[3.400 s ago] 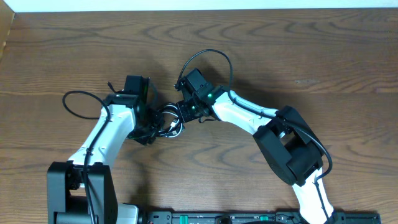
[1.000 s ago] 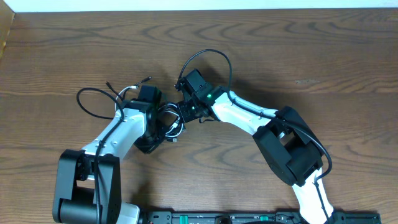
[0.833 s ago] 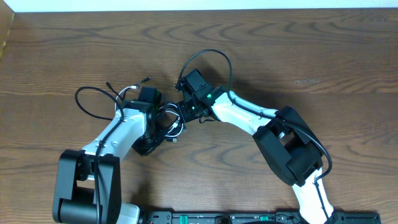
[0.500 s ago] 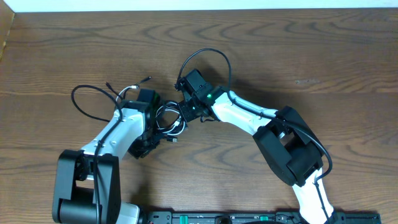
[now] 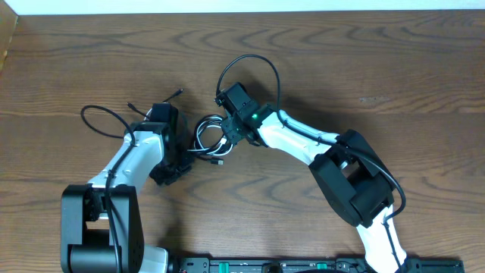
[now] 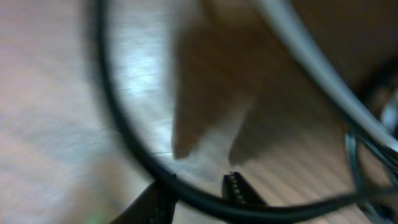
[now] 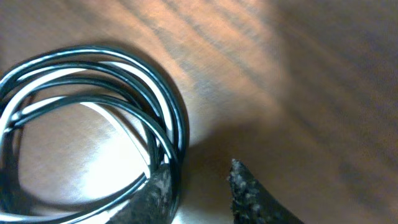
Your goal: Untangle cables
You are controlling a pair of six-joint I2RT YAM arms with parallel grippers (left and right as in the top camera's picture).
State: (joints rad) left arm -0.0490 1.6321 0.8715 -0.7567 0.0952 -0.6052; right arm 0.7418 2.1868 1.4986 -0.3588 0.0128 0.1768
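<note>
One coil of cables [image 7: 179, 127], sharp at right wrist, blurred at left.

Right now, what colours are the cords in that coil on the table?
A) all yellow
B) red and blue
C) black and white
C: the right wrist view shows the cables as black strands looped together with a white one.

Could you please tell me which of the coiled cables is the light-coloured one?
The white cable, the only pale strand in the coil; it runs among the black cables, which are dark throughout.
</note>
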